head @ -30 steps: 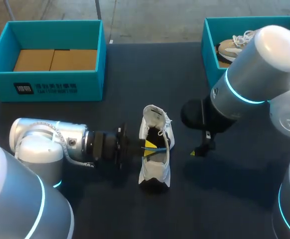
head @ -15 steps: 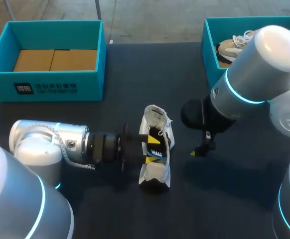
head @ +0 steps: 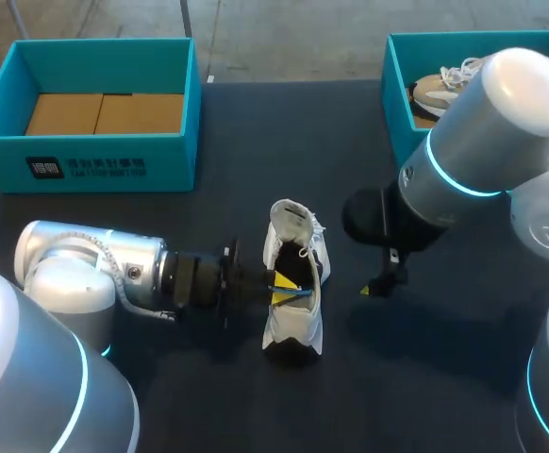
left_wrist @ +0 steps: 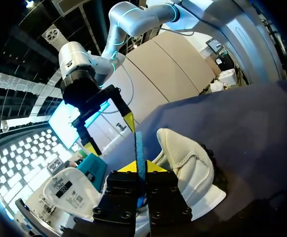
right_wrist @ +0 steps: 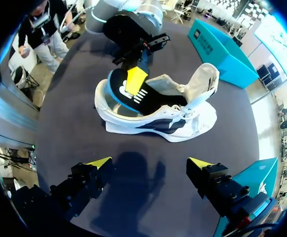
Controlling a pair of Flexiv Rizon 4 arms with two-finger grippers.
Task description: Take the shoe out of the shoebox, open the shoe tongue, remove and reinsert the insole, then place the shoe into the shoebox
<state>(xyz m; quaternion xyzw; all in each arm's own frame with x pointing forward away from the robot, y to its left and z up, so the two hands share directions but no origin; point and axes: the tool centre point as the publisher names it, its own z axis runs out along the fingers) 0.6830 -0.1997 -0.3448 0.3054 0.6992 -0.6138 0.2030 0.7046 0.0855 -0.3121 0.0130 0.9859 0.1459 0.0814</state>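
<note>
A white shoe (head: 291, 311) stands on its sole in the middle of the dark table, its tongue pulled back. My left gripper (head: 280, 284) comes in from the left at the shoe's opening and is shut on the edge of the black, blue-rimmed insole (right_wrist: 128, 98). In the left wrist view the thin blue insole edge (left_wrist: 139, 145) stands between the yellow tips of the left gripper (left_wrist: 141, 167), with the shoe (left_wrist: 190, 168) just beyond. My right gripper (right_wrist: 151, 165) hovers open and apart from the shoe (right_wrist: 158, 121), to its right, holding nothing.
A teal shoebox (head: 91, 165) with cardboard inserts stands at the back left. A second teal box (head: 397, 99) at the back right holds a tan shoe (head: 440, 90), partly hidden by my right arm. Bare table lies in front of the shoe.
The left gripper's fingers spread apart at the shoe's opening half a second ago and have closed again on the insole edge. The right arm has not moved.
</note>
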